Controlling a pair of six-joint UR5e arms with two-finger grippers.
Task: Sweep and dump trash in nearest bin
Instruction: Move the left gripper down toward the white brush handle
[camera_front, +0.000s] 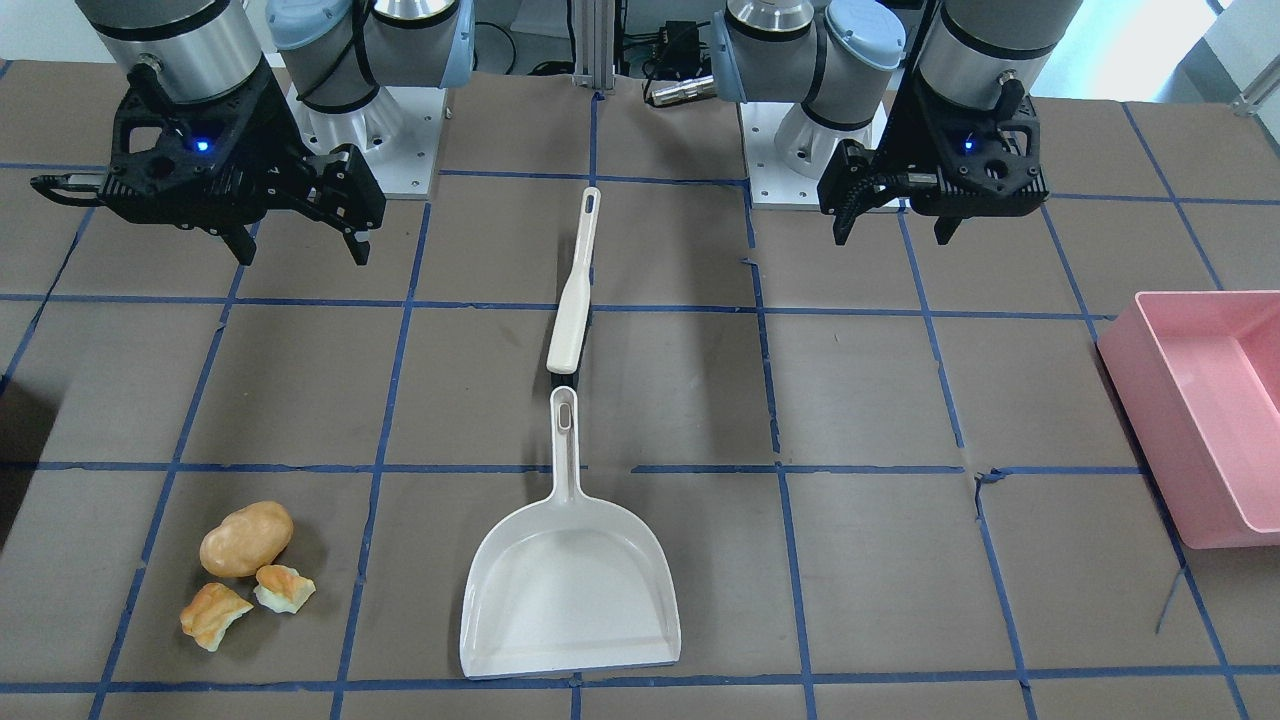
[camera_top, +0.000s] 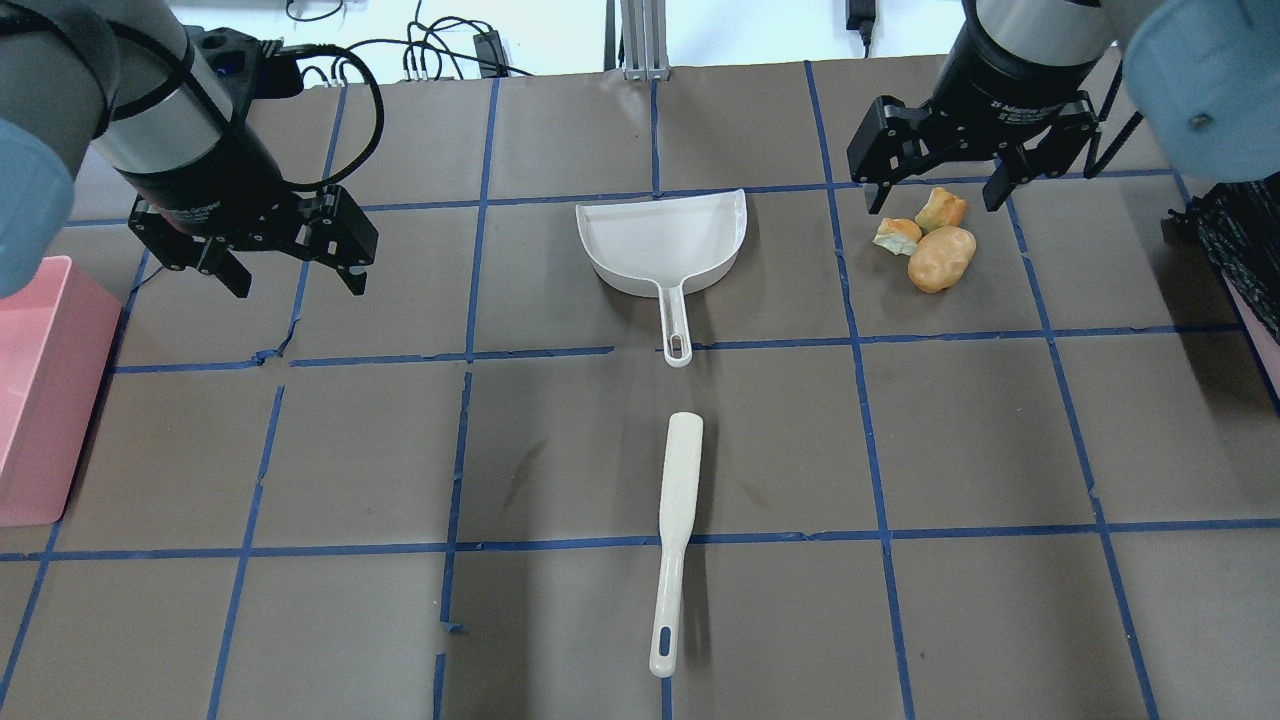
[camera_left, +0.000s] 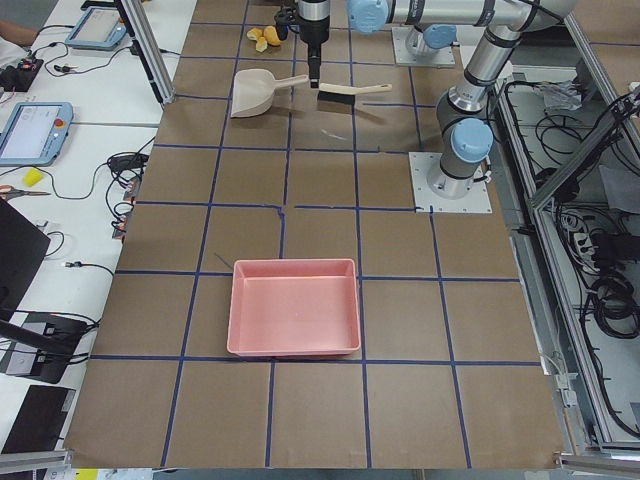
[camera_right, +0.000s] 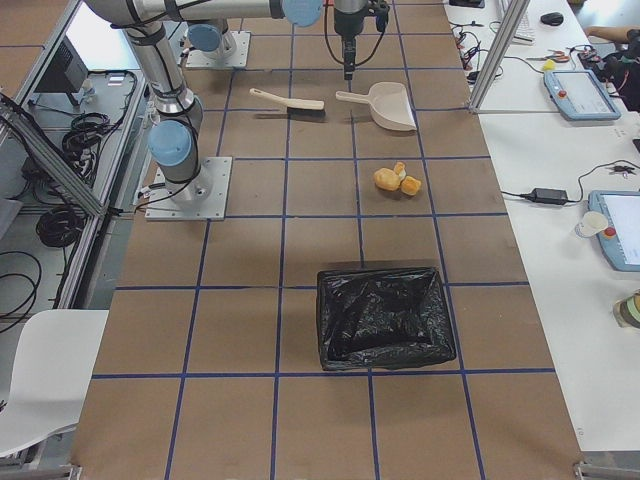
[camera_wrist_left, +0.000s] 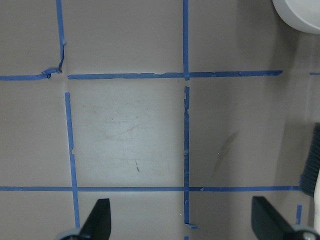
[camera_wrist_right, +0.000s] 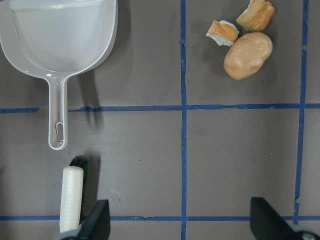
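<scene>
Taped brown table (camera_front: 680, 400), pink bin (camera_front: 1210, 400) cropped at edge, brush (camera_front: 575, 290) bristles mostly hidden

You have a smooth tan-orange potato-shaped lump (camera_front: 246, 539) lying on the counter, with two torn bread-like chunks (camera_front: 213, 614), orange crust and pale inside, close against it. The white dustpan (camera_front: 570, 590) lies flat nearby, its handle in line with the white brush (camera_front: 574, 300). The black-lined bin (camera_right: 385, 318) stands nearer the pieces than the pink bin (camera_front: 1200, 430).
</scene>
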